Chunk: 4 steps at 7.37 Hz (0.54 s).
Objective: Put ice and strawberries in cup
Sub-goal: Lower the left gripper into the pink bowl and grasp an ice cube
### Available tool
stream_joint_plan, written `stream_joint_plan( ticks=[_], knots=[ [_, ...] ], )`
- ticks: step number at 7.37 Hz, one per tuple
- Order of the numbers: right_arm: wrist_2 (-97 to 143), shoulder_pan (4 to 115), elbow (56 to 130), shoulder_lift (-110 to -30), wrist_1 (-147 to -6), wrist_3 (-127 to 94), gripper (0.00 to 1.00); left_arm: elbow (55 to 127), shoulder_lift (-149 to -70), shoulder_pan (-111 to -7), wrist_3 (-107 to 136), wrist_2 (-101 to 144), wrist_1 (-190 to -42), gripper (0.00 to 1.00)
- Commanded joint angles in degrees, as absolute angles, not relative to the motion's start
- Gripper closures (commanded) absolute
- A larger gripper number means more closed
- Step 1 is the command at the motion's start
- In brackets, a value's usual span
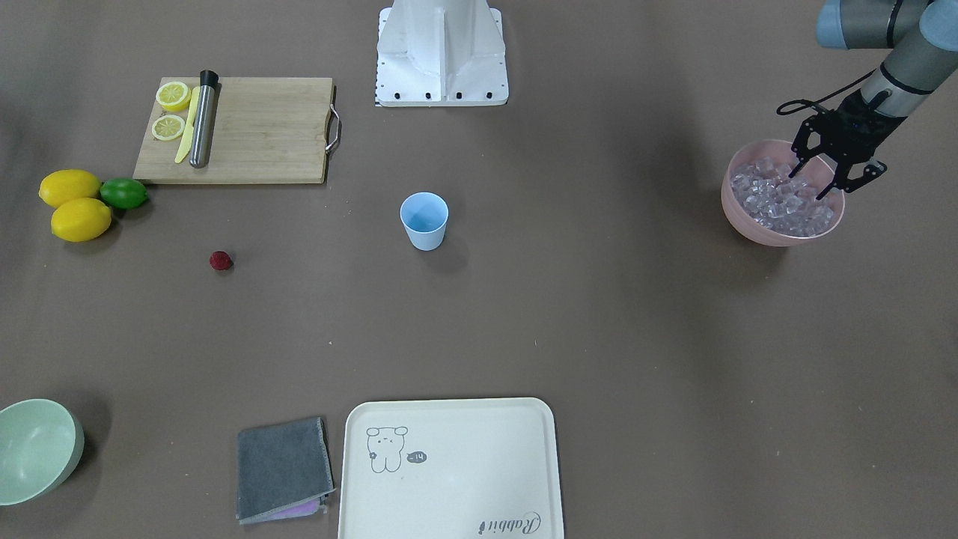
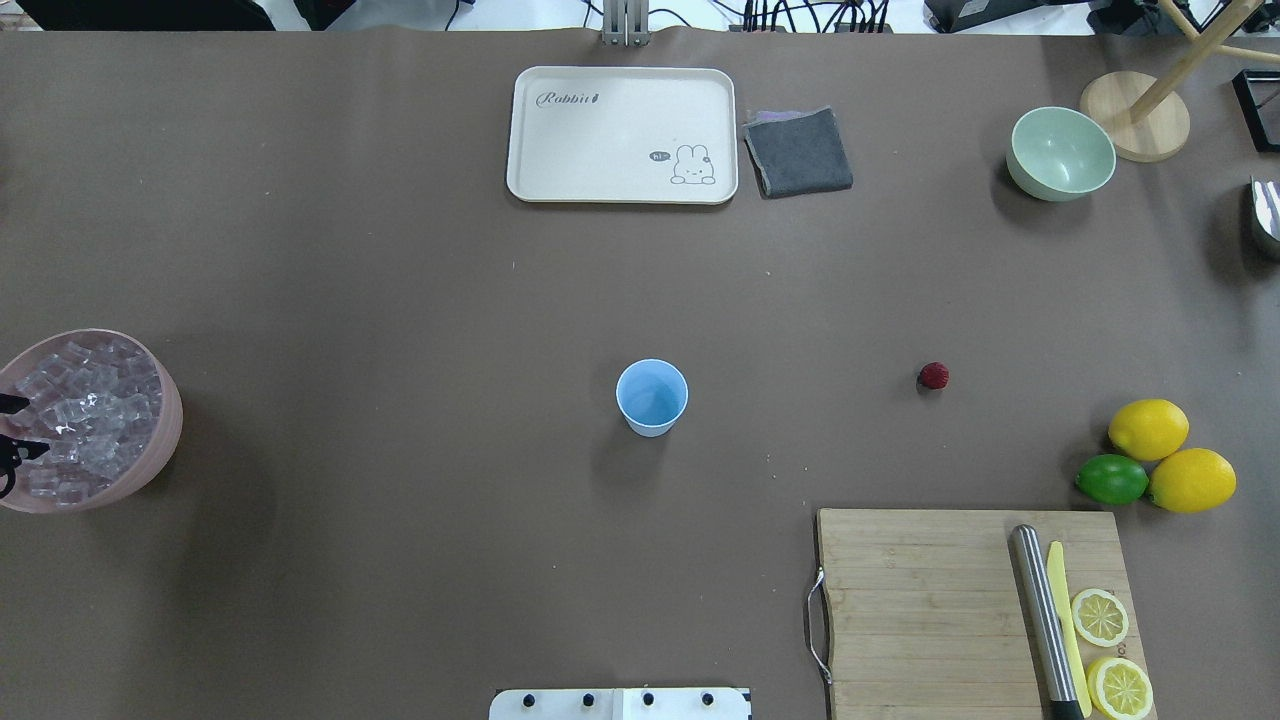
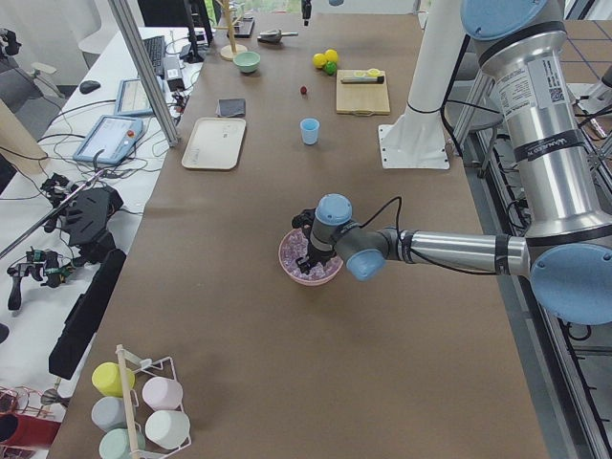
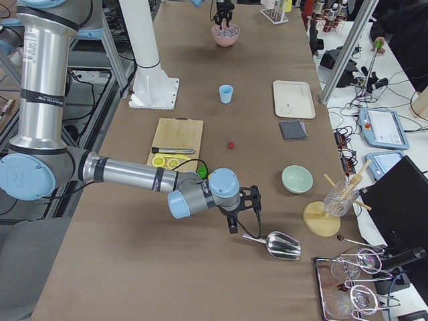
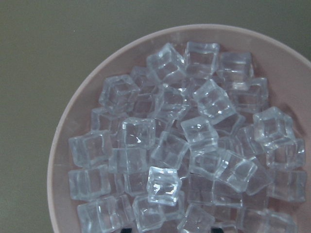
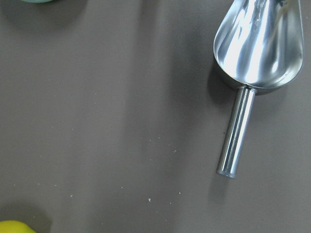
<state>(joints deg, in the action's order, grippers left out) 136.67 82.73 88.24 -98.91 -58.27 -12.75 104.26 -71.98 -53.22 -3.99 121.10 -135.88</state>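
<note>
The ice (image 1: pixel 782 201) is a pile of clear cubes filling a pink bowl (image 1: pixel 737 217) at the table's left end, seen close up in the left wrist view as ice (image 5: pixel 184 145). My left gripper (image 1: pixel 810 185) is open, its black fingers dipped just over the cubes at the bowl's left side. The light blue cup (image 2: pixel 652 397) stands upright mid-table with nothing visible inside. One dark red strawberry (image 2: pixel 934 375) lies to its right. My right gripper (image 4: pixel 245 221) hovers beside a metal scoop (image 6: pixel 257 43) on the table; its fingers are open.
A wooden cutting board (image 2: pixel 930 600) holds lemon halves, a steel muddler and a yellow knife. Two lemons (image 2: pixel 1150 428) and a lime (image 2: pixel 1111 479) lie nearby. A cream tray (image 2: pixel 622 135), grey cloth (image 2: pixel 798 152) and pale green bowl (image 2: pixel 1062 152) line the far edge.
</note>
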Motion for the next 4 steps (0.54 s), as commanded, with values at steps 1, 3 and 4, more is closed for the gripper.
stream_joint_plan(
  ticks=[1,3,4],
  knots=[
    [136.67,82.79,88.24,-98.96,-58.27,-12.74,0.00,103.36,-72.51,-53.17,-3.87,121.38,-135.88,0.38],
    [136.67,82.79,88.24,-98.96,-58.27,-12.83,0.00,103.18,-72.86,-53.17,-3.78,121.46,-135.88,0.44],
    [136.67,82.71,88.24,-98.96,-58.36,-12.83,0.00,103.27,-72.86,-53.17,-3.61,121.46,-135.88,0.46]
  ],
)
